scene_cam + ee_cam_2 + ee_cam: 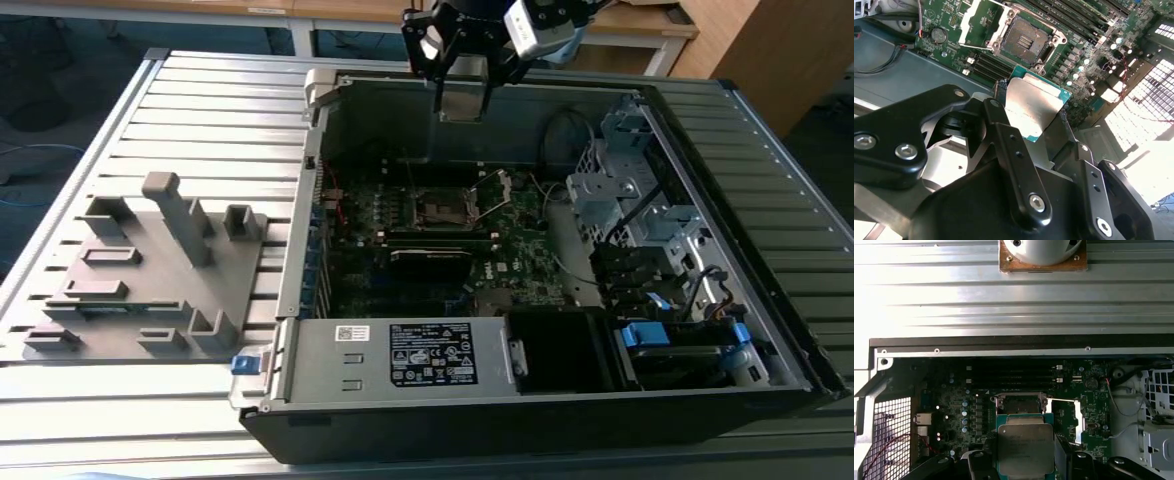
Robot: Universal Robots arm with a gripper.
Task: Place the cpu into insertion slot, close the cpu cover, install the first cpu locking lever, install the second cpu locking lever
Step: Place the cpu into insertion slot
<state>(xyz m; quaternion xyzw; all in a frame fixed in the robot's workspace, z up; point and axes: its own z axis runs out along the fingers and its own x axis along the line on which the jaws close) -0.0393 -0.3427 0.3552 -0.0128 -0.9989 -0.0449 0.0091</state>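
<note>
Counter: ribbed metal (pixel 200 110), carrying open computer case (pixel 534 410) and grey fixture (pixel 147 280).
Cpu (pixel 1031 107): square, no long axis; grey top toward wrist cameras; aloft over case, well apart from insertion slot (pixel 1026 42).
Jaws: pinching cpu's opposite edges.
Cpu cover (pixel 498 193): swung open, slot bare.

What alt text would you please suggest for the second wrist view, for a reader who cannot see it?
The black gripper holds the cpu by its edges, metal top showing, above the green motherboard. Beyond it the insertion slot sits uncovered and empty.
</note>
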